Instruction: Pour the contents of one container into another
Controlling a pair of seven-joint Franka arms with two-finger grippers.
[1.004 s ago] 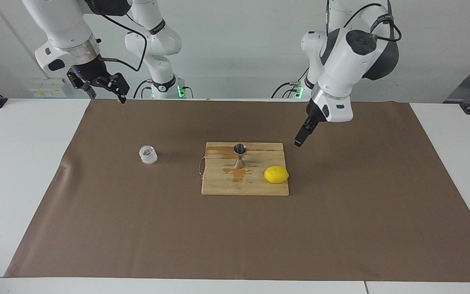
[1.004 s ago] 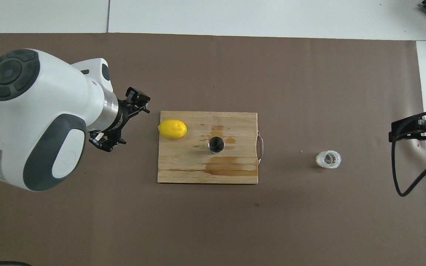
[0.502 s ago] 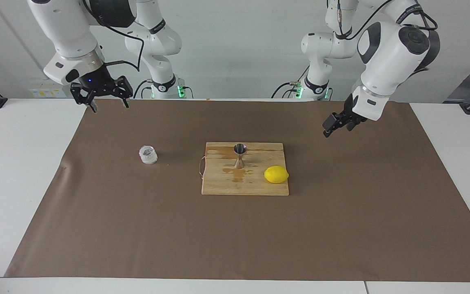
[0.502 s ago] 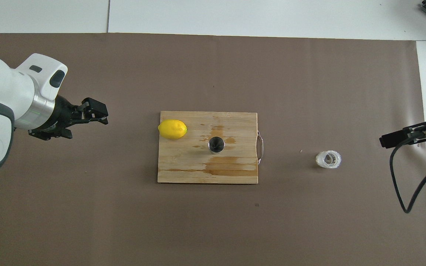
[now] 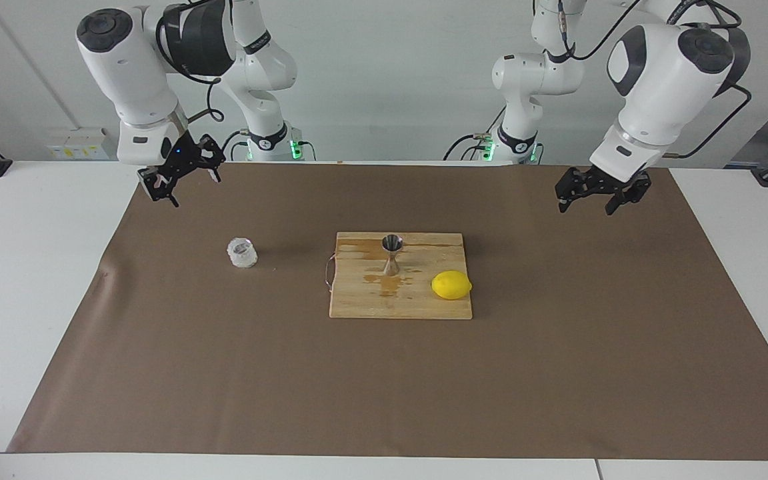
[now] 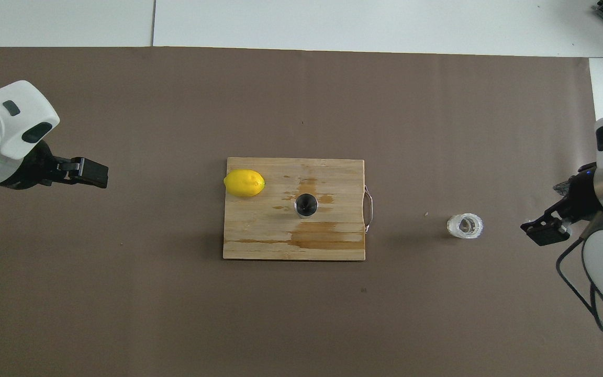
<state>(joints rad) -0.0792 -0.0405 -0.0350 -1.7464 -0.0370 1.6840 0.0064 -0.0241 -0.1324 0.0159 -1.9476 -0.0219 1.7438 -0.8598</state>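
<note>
Inspecting from my remote station, I am finding both claws released and carrying nothing. My right claw (image 5: 174,181) is hanging in the air above the mat (image 5: 224,373), with the cup (image 5: 242,253) standing on the mat below it and toward the board (image 5: 357,303). I am judging this claw best placed to take the cup, being the nearer one. My left claw (image 5: 592,195) is drawing back over the mat at its own end, well apart from the board.

The jigger (image 5: 391,255) is standing upright on the board, between the two claws, its dark mouth facing up to receive the pour. A lemon (image 5: 451,285) is lying on the board beside it. I cannot tell what the cup is holding; the jigger's fill is likewise hidden. Darker patches are showing on the board around the jigger.
</note>
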